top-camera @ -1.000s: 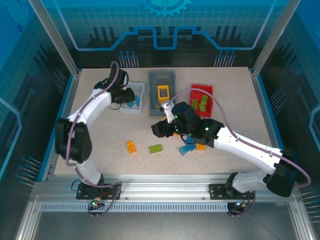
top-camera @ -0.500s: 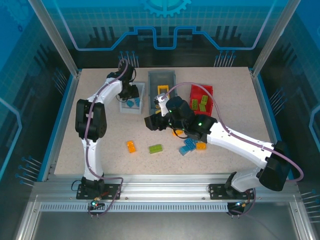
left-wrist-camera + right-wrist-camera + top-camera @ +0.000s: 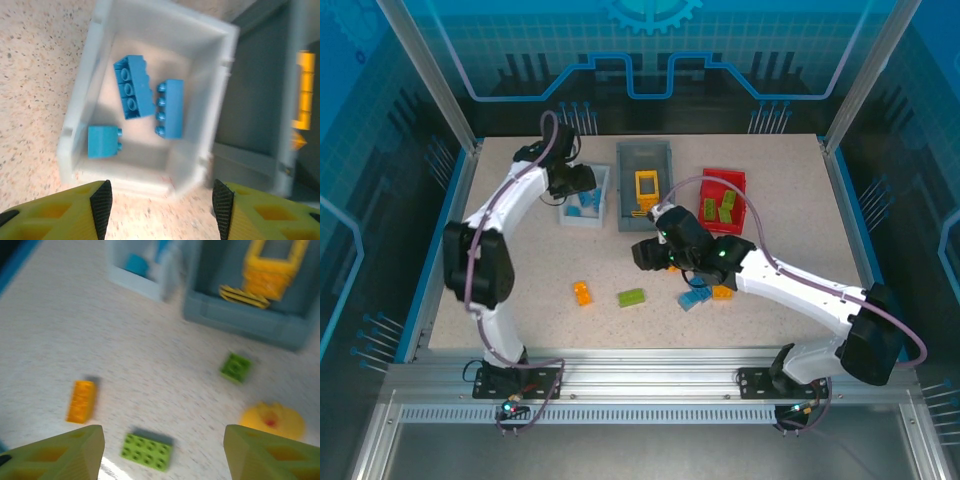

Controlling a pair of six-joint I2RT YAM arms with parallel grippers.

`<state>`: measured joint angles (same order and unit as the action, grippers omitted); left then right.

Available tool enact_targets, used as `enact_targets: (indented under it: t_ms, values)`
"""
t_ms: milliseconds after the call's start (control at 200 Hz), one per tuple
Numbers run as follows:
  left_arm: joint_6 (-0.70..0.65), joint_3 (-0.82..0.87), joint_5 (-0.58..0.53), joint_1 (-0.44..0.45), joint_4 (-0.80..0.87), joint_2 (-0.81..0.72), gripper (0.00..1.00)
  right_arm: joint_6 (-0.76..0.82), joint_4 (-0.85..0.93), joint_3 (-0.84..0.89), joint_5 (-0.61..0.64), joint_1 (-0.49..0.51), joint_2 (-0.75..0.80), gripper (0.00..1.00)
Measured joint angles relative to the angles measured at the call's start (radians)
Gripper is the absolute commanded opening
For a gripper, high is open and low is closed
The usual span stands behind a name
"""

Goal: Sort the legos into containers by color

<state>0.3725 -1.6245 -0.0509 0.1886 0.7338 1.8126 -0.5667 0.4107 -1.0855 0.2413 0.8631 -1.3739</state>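
Observation:
My left gripper (image 3: 162, 212) hangs open and empty just short of the white bin (image 3: 150, 182), which holds three blue legos (image 3: 132, 92). From above, the left gripper (image 3: 572, 180) sits at that white bin (image 3: 582, 222). My right gripper (image 3: 164, 447) is open above the table with nothing between its fingers. A lime green brick (image 3: 147, 451) lies below it, an orange brick (image 3: 81, 401) to its left, and a small green brick (image 3: 236, 367) and a round yellow piece (image 3: 272, 421) to its right. In the top view the right gripper (image 3: 648, 254) hovers mid-table.
The grey bin (image 3: 645, 150) holds a yellow frame (image 3: 647, 186). Green bricks (image 3: 718, 208) lie in the red bin (image 3: 737, 180). Loose on the table are an orange brick (image 3: 582, 293), a green brick (image 3: 631, 297), blue bricks (image 3: 695, 297) and an orange one (image 3: 722, 292).
My left gripper's jaws have widened by the white bin and its arm has shifted. My right gripper swung left, then came back right over the loose bricks.

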Motion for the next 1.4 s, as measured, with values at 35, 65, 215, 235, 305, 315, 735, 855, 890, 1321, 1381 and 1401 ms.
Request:
enact_targets:
  t_ms: [35, 65, 215, 235, 305, 315, 735, 855, 890, 1321, 1381, 1401]
  values:
    - [0.0, 0.041, 0.004, 0.015, -0.023, -0.062, 0.61, -0.048, 0.034, 0.005, 0.011, -0.022, -0.003, 0.61]
    - [0.0, 0.083, 0.008, 0.034, -0.049, -0.122, 0.62, -0.089, 0.063, 0.005, 0.015, -0.039, -0.011, 0.61]
    - [0.0, 0.342, 0.046, 0.188, -0.205, -0.411, 0.66, -0.32, 0.179, -0.035, 0.039, -0.084, -0.126, 0.62]
    - [0.0, 0.375, 0.051, 0.212, -0.225, -0.44, 0.66, -0.355, 0.19, -0.045, 0.039, -0.085, -0.148, 0.62]
    - [0.0, 0.503, 0.068, 0.293, -0.294, -0.544, 0.67, -0.469, 0.233, -0.087, 0.027, -0.097, -0.222, 0.62]
    - [0.002, 0.522, 0.073, 0.303, -0.303, -0.559, 0.67, -0.486, 0.236, -0.093, 0.024, -0.1, -0.233, 0.62]
    - [0.098, 0.837, 0.082, 0.411, -0.412, -0.916, 0.67, -0.902, 0.246, -0.181, -0.105, -0.222, -0.434, 0.7]
    - [0.1, 0.837, 0.082, 0.411, -0.41, -0.925, 0.67, -0.941, 0.243, -0.187, -0.124, -0.238, -0.48, 0.66]
    - [0.1, 0.838, 0.082, 0.411, -0.41, -0.925, 0.67, -0.951, 0.243, -0.187, -0.129, -0.241, -0.488, 0.65]
    - [0.1, 0.838, 0.082, 0.411, -0.406, -0.925, 0.65, -0.974, 0.206, -0.185, -0.135, -0.261, -0.504, 0.35]
    - [0.1, 0.837, 0.082, 0.411, -0.403, -0.925, 0.65, -0.962, 0.21, -0.181, -0.117, -0.256, -0.492, 0.34]
    - [0.1, 0.837, 0.082, 0.411, -0.402, -0.925, 0.65, -0.958, 0.21, -0.178, -0.109, -0.254, -0.486, 0.34]
